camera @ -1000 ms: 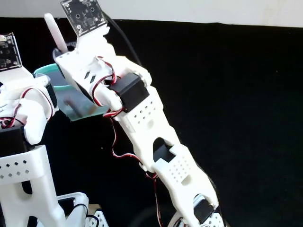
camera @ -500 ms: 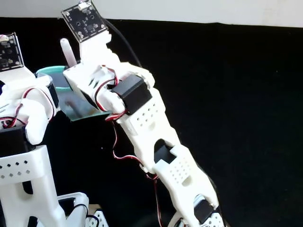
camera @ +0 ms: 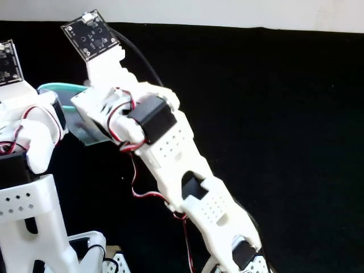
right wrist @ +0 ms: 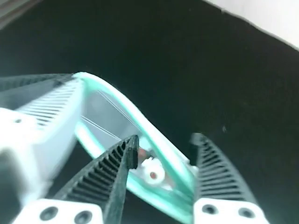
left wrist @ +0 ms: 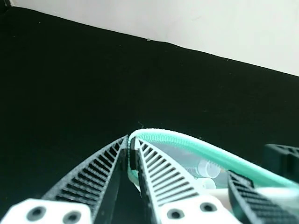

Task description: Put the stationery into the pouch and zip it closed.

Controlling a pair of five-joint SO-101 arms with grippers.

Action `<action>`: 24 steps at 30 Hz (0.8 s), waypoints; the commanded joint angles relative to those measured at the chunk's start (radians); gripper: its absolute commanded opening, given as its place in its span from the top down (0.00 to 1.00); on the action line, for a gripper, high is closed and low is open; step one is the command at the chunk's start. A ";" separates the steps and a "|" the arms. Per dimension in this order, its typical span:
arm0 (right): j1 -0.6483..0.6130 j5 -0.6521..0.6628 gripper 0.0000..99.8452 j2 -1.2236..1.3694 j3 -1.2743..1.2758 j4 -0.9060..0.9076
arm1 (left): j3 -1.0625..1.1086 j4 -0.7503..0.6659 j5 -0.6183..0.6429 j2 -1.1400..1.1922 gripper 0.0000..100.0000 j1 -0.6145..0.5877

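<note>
Step in hand, as judged: loading nearly done, zip not yet drawn. Best practice: left end effector holds the rim taut and level while right end effector clears the mouth without snagging the zip.

Left: clenched on the pouch rim. Right: released, jaws spread astride the rim.

Pouch — clear body, teal zip edge, mouth gaping, held above the black desk between both arms; pale cylindrical stationery lies inside.
</note>
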 commanded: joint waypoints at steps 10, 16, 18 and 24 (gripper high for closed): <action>-0.002 -0.002 0.80 -0.139 -0.088 0.002 | 0.016 0.017 -0.005 0.079 0.99 -0.024; 0.036 0.000 0.80 -0.220 -0.088 0.012 | 0.016 0.017 -0.005 0.079 0.99 -0.024; 0.064 0.040 0.80 -0.243 -0.088 0.024 | 0.016 0.017 -0.005 0.079 0.99 -0.024; 0.180 0.192 0.80 -0.266 -0.081 0.028 | 0.016 0.017 -0.005 0.079 0.99 -0.024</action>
